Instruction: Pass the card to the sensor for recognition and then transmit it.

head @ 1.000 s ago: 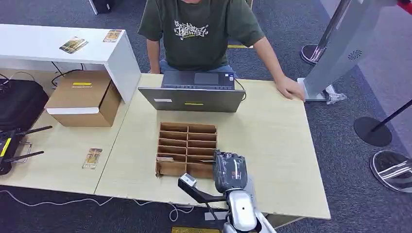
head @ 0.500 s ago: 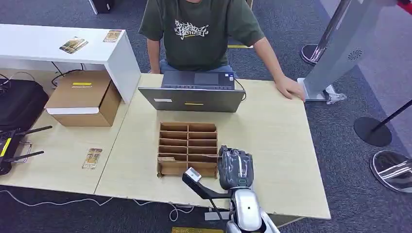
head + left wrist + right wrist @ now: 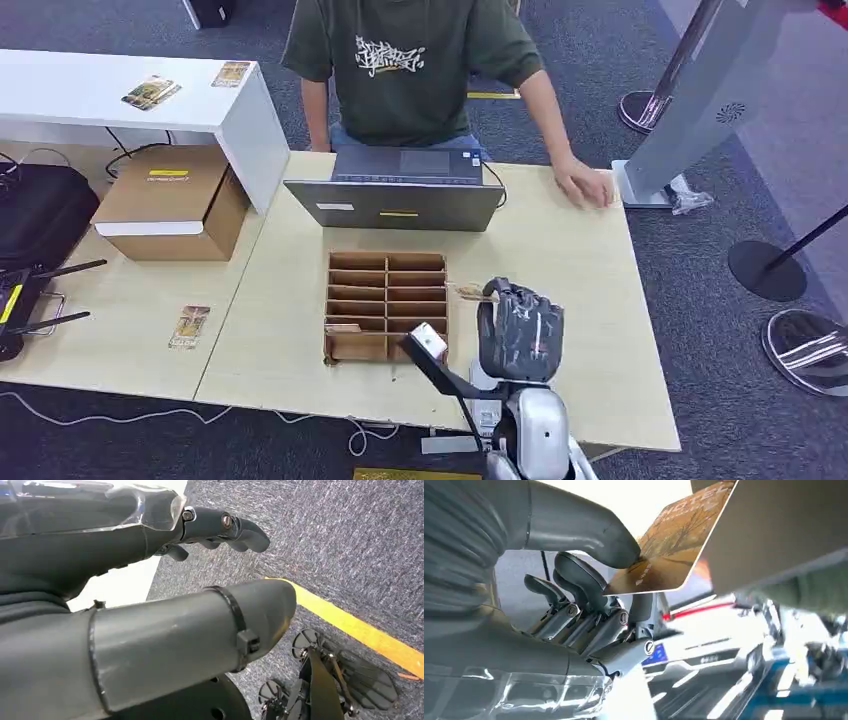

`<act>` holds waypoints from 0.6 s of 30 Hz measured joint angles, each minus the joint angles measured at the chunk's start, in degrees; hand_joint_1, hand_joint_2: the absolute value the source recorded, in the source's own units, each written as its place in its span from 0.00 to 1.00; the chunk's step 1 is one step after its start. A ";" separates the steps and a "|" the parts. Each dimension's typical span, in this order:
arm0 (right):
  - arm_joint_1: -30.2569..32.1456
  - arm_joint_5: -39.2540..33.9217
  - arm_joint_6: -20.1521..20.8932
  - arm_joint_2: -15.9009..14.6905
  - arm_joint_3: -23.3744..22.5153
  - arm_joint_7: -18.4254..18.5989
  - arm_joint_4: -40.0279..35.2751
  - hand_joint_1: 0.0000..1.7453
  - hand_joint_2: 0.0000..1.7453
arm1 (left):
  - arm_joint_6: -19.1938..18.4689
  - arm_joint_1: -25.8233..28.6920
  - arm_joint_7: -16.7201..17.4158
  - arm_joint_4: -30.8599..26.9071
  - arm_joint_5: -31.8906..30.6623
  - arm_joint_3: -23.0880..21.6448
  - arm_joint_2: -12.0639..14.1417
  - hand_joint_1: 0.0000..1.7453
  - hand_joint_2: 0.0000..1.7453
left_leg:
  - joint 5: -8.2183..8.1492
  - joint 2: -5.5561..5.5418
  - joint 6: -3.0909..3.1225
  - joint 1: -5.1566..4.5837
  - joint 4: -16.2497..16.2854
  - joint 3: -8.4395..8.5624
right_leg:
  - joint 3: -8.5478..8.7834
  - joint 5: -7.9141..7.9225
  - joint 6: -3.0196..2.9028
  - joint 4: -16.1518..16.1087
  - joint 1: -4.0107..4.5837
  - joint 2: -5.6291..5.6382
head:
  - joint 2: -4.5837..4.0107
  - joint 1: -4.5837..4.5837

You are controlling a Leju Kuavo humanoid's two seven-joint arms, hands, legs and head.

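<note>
My right hand (image 3: 520, 335) hovers over the table just right of the cardboard card organiser (image 3: 385, 305). It pinches a brown hotel card (image 3: 465, 292) between thumb and a finger; the card sticks out toward the organiser. In the right wrist view the card (image 3: 671, 545) sits under the thumb tip, with the darker fingers (image 3: 579, 587) below it. Another card (image 3: 340, 327) lies in a front-left slot of the organiser. My left hand (image 3: 210, 527) hangs over the carpet, holding nothing, its fingers loosely bent and apart from the thumb.
A person sits behind a grey laptop (image 3: 400, 190), one hand (image 3: 585, 183) resting on the table's far right corner. A grey slanted post (image 3: 700, 100) with a round mark stands beyond that corner. A cardboard box (image 3: 170, 200), a loose card (image 3: 190, 325) and a white shelf (image 3: 60, 95) are on the left.
My right hand has lifted from the organiser's front right slots and moved right and away, bringing the card out. The person's hand on the table has slid slightly left.
</note>
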 joint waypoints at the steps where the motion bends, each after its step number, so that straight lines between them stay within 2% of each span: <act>1: 0.32 0.00 -0.42 -0.09 -0.20 0.00 -0.82 1.00 1.00 | 0.00 0.00 -0.02 0.00 0.02 -0.11 0.00 0.00 0.00 | 0.00 0.00 0.00 0.00 0.00 0.00 | 0.00 0.00 0.00 0.00 0.00 0.00 | 0.00 0.00; 5: 1.56 -0.02 -2.84 -0.35 -1.29 -0.20 -4.05 1.00 1.00 | 0.00 0.02 -0.17 0.00 0.02 -0.26 0.02 0.00 0.00 | 0.00 0.01 0.00 0.00 0.00 0.01 | 0.00 0.00 0.00 0.00 0.00 0.01 | 0.00 0.00; 11: 2.16 -0.07 -3.32 -0.68 -1.77 -0.24 -5.69 1.00 1.00 | 0.00 0.02 -0.17 0.00 0.09 -0.48 0.02 0.00 0.00 | 0.01 0.02 0.00 0.01 0.00 0.01 | 0.01 0.00 0.00 0.00 0.01 0.01 | 0.00 0.00; 18: 3.97 -1.44 -9.73 -0.68 -4.37 -0.46 -8.58 1.00 1.00 | 0.11 0.04 -0.26 0.00 1.16 -0.48 0.00 0.00 0.00 | 0.00 0.01 0.00 0.00 0.00 0.00 | 0.01 0.00 0.00 0.00 0.00 0.01 | 0.00 0.00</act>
